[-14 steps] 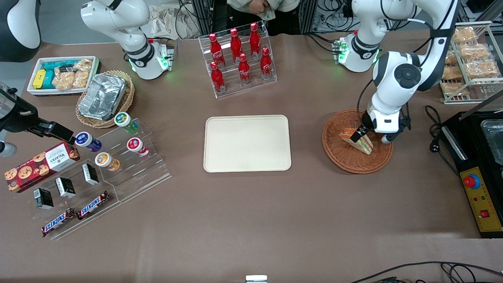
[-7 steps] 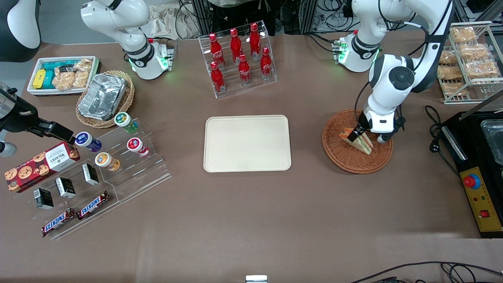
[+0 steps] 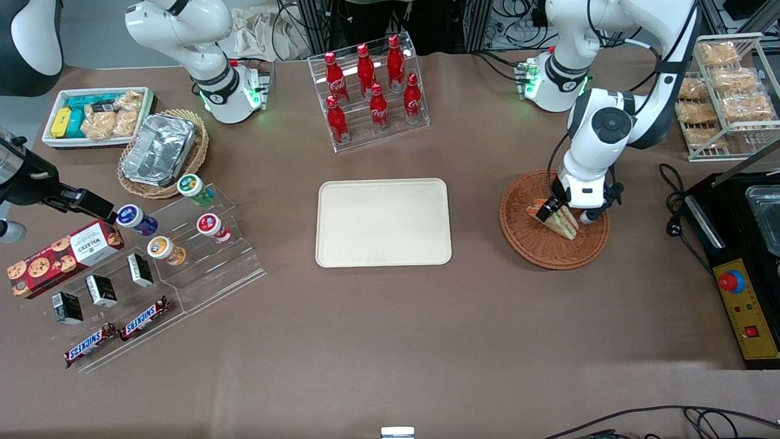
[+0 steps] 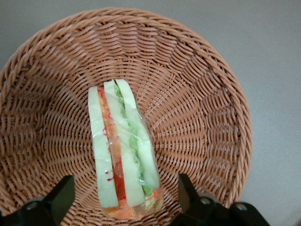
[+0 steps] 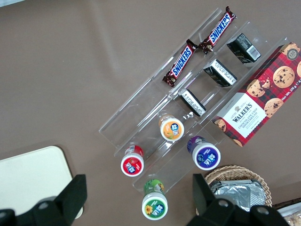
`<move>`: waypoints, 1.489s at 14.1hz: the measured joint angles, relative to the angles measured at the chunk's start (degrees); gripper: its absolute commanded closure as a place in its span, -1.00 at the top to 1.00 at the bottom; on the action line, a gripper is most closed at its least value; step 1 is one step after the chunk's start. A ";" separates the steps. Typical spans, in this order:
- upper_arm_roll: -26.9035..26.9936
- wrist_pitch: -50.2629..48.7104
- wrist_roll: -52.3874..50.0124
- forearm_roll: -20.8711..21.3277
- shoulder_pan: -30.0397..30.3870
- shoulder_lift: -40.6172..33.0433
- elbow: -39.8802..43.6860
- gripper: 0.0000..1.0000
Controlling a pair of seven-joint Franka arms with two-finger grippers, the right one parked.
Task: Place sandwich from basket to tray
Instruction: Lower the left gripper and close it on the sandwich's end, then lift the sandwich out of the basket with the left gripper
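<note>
The sandwich, a wrapped wedge of white bread with red, orange and green layers, lies in the round reddish-brown wicker basket. My left gripper is low over it and open, one black finger on each side with a gap to the wrapper. In the front view the gripper sits over the sandwich inside the basket. The cream-beige tray lies bare at mid-table, beside the basket toward the parked arm's end.
A clear rack of red cola bottles stands farther from the front camera than the tray. A black appliance and a wire rack of bagged pastries flank the basket at the working arm's end. A clear snack stand sits toward the parked arm's end.
The left arm's elbow and wrist have swung slightly toward the tray's side while the gripper stays over the sandwich. The sandwich has not moved.
</note>
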 measured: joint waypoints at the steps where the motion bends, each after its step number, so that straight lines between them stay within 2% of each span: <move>1: 0.06 0.23 -0.13 0.04 0.00 0.13 0.00 0.39; 4: 0.24 0.63 -0.38 0.08 0.00 0.41 0.00 -0.48; 5: 0.29 0.75 -0.71 0.08 0.00 0.41 0.05 -0.59; 8: 0.39 0.93 -2.31 0.22 0.01 0.33 0.80 -0.66; 10: 0.54 -0.18 -2.47 0.26 0.06 -0.30 1.93 -0.87; 11: 0.62 -2.54 -2.47 0.29 0.08 -0.85 3.06 -0.90; 16: 0.68 -26.54 1.27 1.51 0.06 -3.01 16.50 -1.00; 19: 1.76 -42.67 10.72 1.04 0.07 -3.25 27.72 -1.00; 21: 4.10 -50.05 19.69 -2.08 0.09 -3.26 33.69 -1.00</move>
